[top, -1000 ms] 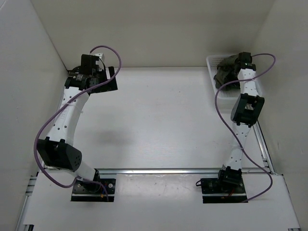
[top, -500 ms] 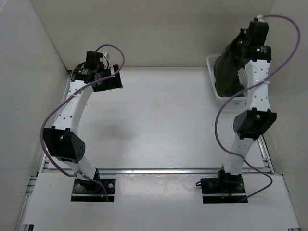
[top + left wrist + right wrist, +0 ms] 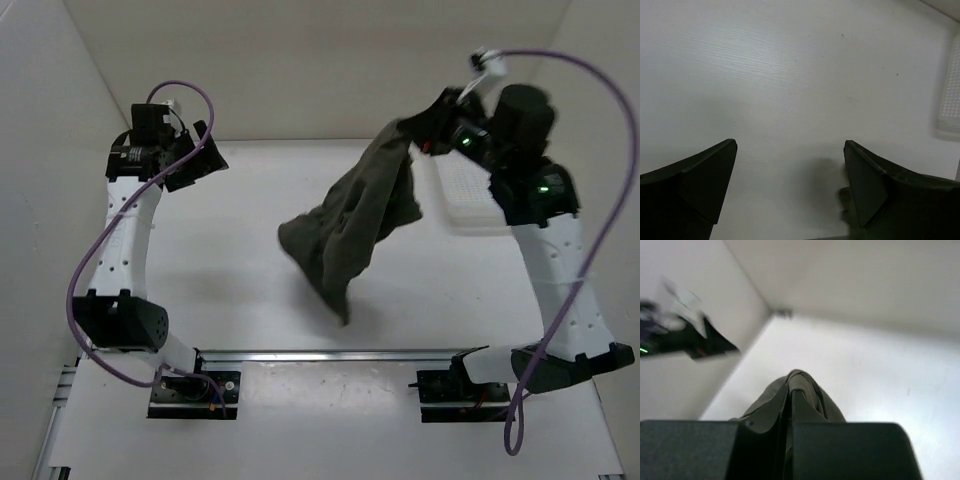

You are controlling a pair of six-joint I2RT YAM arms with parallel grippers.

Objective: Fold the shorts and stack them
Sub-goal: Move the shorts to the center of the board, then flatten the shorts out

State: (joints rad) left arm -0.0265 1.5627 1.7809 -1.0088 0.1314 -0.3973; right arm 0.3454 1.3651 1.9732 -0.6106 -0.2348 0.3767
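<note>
the right jaws pinch the shorts by one edge, long axis hanging slantwise below them — the left jaws, spread and empty, are well apart.

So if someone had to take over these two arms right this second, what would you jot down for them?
Right gripper: shut on the shorts, pinching one edge; they hang bunched and unfolded above the table, beside the white basket.
Left gripper: open, holding nothing, raised at the far left.
Done: shorts are gripped and out of the basket.
Left: lay them flat on the table, fold, then stack.
</note>
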